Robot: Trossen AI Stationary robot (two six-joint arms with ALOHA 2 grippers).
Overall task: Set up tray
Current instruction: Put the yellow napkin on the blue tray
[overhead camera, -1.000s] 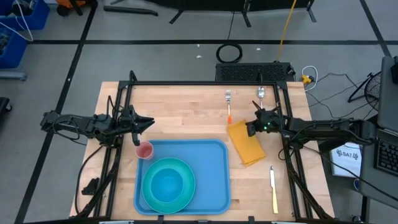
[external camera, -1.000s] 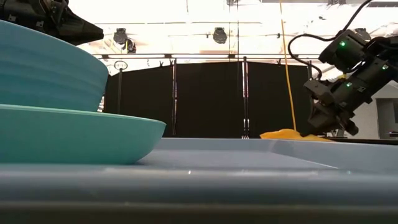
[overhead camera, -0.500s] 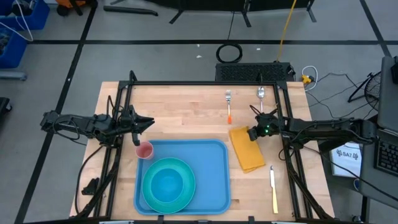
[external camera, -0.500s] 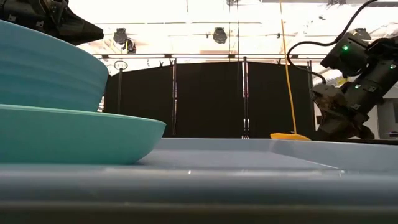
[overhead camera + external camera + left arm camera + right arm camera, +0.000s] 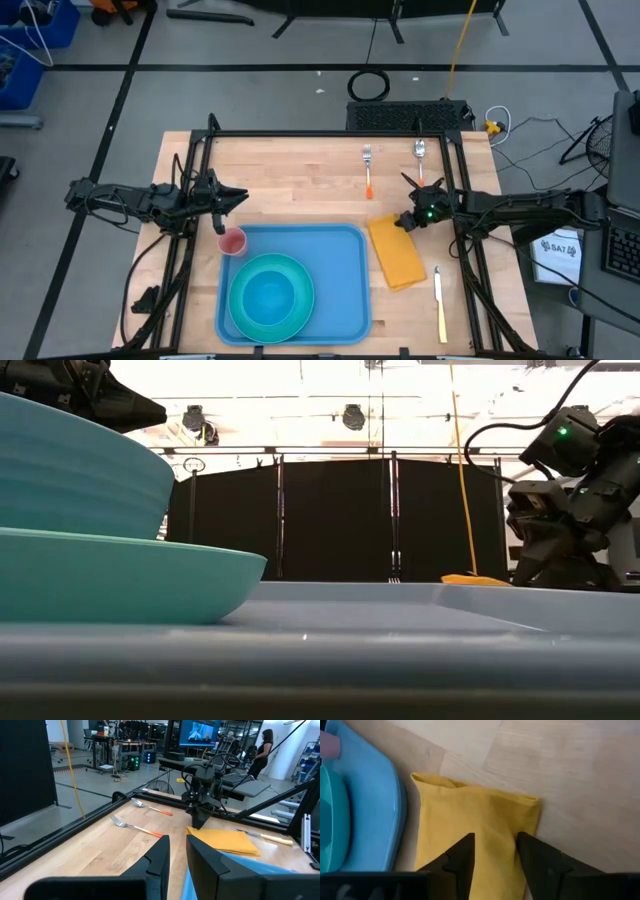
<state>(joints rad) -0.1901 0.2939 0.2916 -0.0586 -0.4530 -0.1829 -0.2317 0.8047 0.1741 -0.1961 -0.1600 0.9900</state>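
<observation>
The right pincer (image 5: 408,220), fingers parted and empty, hovers over the yellow napkin (image 5: 396,253) (flat on the bench (image 5: 290,180), beside the light-blue tray (image 5: 345,280)); left pincer (image 5: 240,195) part-open, empty.

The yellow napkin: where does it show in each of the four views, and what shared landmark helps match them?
High view: napkin lies on the table right of the tray.
Low view: thin yellow sliver at right, beyond the tray rim.
Left wrist view: flat at right of centre.
Right wrist view: fills the middle.
Shared landmark: the right tool at the napkin's far end.
</observation>
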